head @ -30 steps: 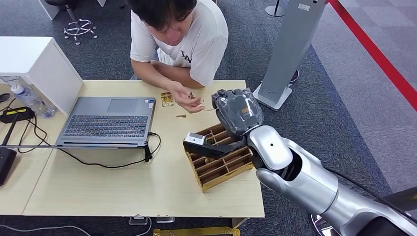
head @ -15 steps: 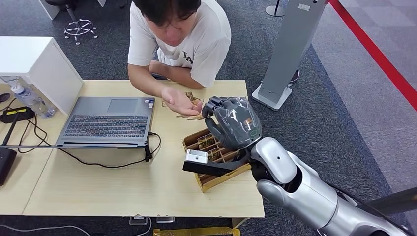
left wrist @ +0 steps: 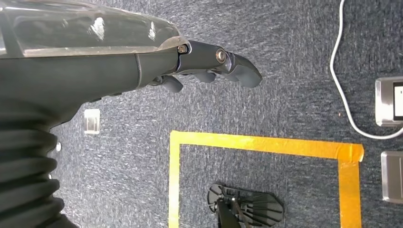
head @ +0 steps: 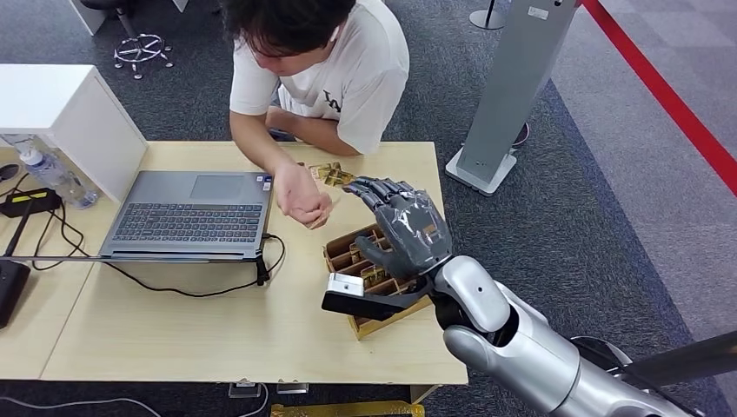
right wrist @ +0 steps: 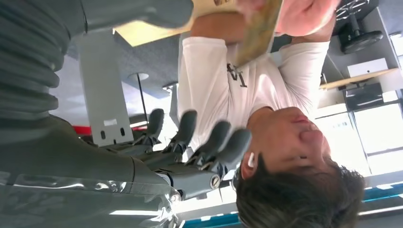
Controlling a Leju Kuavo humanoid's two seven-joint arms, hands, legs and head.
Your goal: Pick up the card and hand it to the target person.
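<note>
The gold card [head: 330, 174] is beside the person's hand [head: 300, 198], over the far side of the table. In the right wrist view the card [right wrist: 259, 28] shows tilted against the person's fingers. My right hand [head: 404, 228] reaches over the wooden box toward it, fingers stretched and spread, the thumb set apart, with nothing between them. Its fingertips [head: 361, 186] end just short of the card. My right hand [right wrist: 190, 147] is turned toward the person's white shirt in its wrist view. Hanging over the carpet, my left hand [left wrist: 190, 59] holds nothing.
A wooden divider box [head: 348, 254] with several gold cards sits under my right forearm. An open laptop [head: 191, 213] with a cable lies left of it. A white box [head: 61, 109] and a bottle [head: 48, 174] stand at the far left. A grey stand [head: 513, 87] rises beyond the table's right end.
My right hand swung from above the box toward the person and spread its fingers. The person's palm-up hand drew back toward the laptop, with the card beside it.
</note>
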